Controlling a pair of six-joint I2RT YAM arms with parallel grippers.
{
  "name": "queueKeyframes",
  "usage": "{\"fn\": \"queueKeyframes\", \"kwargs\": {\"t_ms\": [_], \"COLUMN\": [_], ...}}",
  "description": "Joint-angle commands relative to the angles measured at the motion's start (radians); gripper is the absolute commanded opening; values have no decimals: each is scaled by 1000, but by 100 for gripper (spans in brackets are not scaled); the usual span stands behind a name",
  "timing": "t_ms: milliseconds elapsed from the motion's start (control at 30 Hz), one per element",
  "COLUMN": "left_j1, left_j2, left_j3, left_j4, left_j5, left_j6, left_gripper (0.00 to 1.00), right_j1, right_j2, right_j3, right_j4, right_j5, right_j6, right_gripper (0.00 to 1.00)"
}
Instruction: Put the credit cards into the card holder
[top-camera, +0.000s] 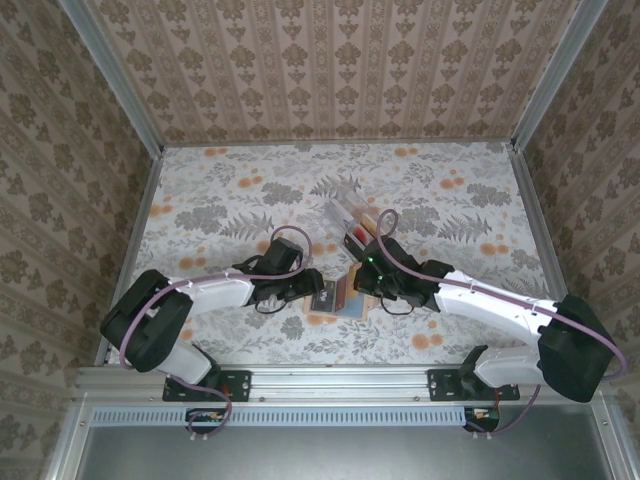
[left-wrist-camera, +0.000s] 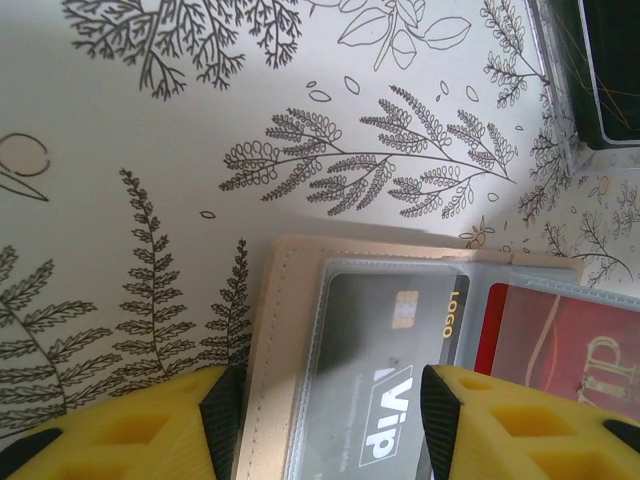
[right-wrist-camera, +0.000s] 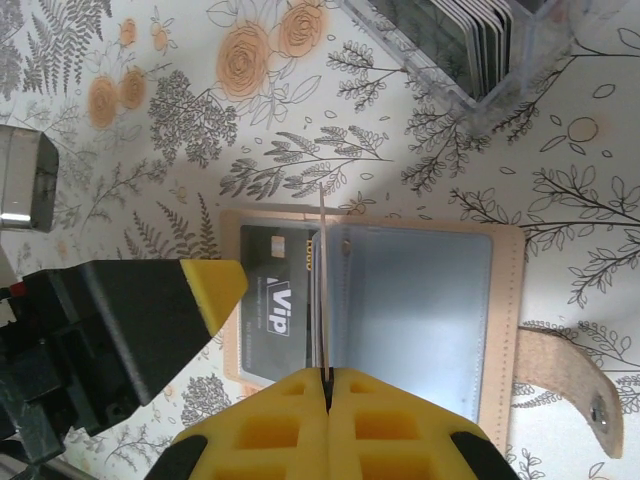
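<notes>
The tan card holder (top-camera: 355, 306) (left-wrist-camera: 268, 350) (right-wrist-camera: 506, 330) lies open on the table between the two arms. A dark grey credit card (left-wrist-camera: 385, 360) (right-wrist-camera: 272, 315) sits in its left clear sleeve. My left gripper (top-camera: 318, 285) (left-wrist-camera: 330, 420) is open above that side, one pad by the holder's outer edge and the other over the grey card. One of its fingers (right-wrist-camera: 205, 285) shows in the right wrist view. My right gripper (top-camera: 362, 278) (right-wrist-camera: 328, 385) is shut on a clear sleeve with a red credit card (left-wrist-camera: 560, 350) (right-wrist-camera: 322, 280) in it, held on edge over the holder's middle fold. The right sleeve looks empty.
A clear plastic tray (top-camera: 352, 215) (left-wrist-camera: 590, 80) (right-wrist-camera: 470, 40) with several more cards stands just beyond the holder. The holder's strap with its snap (right-wrist-camera: 570, 380) sticks out to the right. Walls enclose the table.
</notes>
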Motion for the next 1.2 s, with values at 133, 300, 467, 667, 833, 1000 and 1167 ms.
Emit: {"fn": "queueKeyframes", "kwargs": {"t_ms": [133,300,467,667,833,1000,1167], "left_j1": [-12,-13,-13,-13,-13,-12,-12], "left_j2": [7,-17,-56,-92,-101,-150,-182], "left_j3": [7,5,0,-9,-13,-27,-29], "left_j4": [12,2,-24,-39,-43,-82,-116], "left_j5": [10,-12,-45,-73,-84,-147,-177], "left_j6": [3,1,1,-1,-5,-19,-9], "left_gripper": [54,55,59,62,63,68,70], "right_j1": [-4,-3,-3,-4,-5,-5,-7], "right_j2": [22,63,77,68,36,-31,-85], "right_j3": [28,48,59,67,71,74,54], "right_j4": [47,64,47,-15,-91,-177,-148], "right_j5": [-51,-89,-78,-33,43,135,131], "right_j6": [-15,-22,-20,-14,1,1,-26], "right_gripper": [7,7,7,6,6,5,0]}}
